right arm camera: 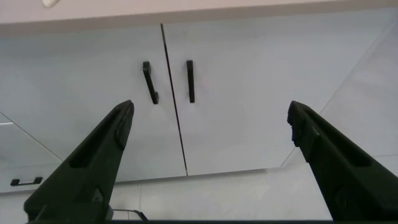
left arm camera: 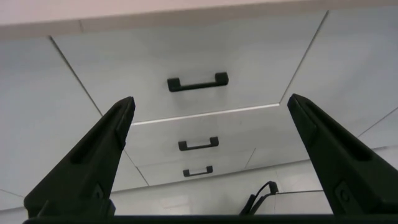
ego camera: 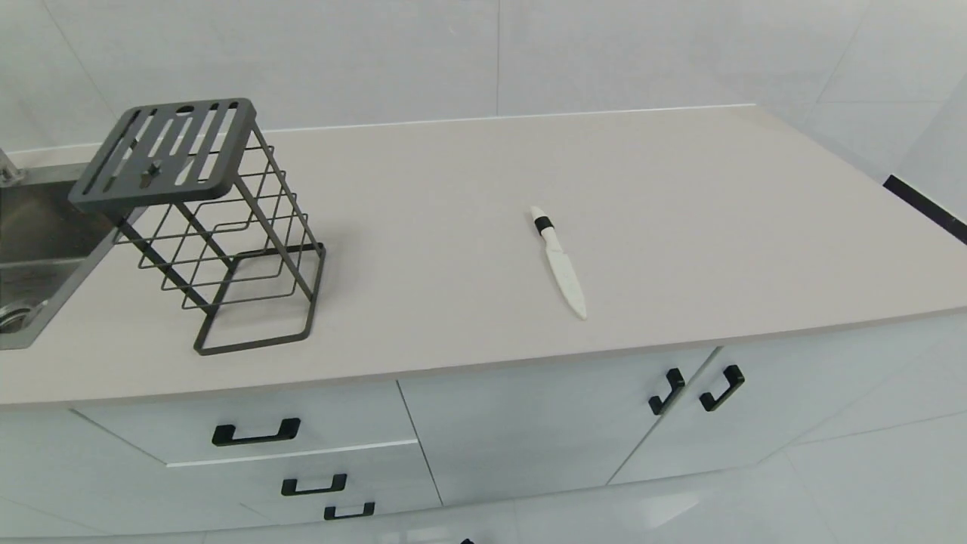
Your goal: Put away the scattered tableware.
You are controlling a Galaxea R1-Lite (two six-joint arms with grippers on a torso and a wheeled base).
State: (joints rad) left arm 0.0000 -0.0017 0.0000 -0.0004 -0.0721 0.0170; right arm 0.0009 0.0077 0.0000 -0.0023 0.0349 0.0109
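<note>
A white knife (ego camera: 559, 261) with a black band on its handle lies on the beige countertop (ego camera: 680, 189), blade tip toward the front edge. Its tip (right arm camera: 50, 2) peeks over the counter edge in the right wrist view. A dark wire rack (ego camera: 204, 219) with a slotted top plate stands on the counter to the left. My left gripper (left arm camera: 211, 112) hangs open above counter height, facing the drawer fronts. My right gripper (right arm camera: 211, 115) is open too, facing the cabinet doors. Nothing is between either pair of fingers.
A steel sink (ego camera: 34, 249) is set into the counter at the far left, beside the rack. Drawers with black handles (ego camera: 255, 433) sit under the rack; cabinet doors with black handles (ego camera: 721, 387) sit under the knife. A tiled wall backs the counter.
</note>
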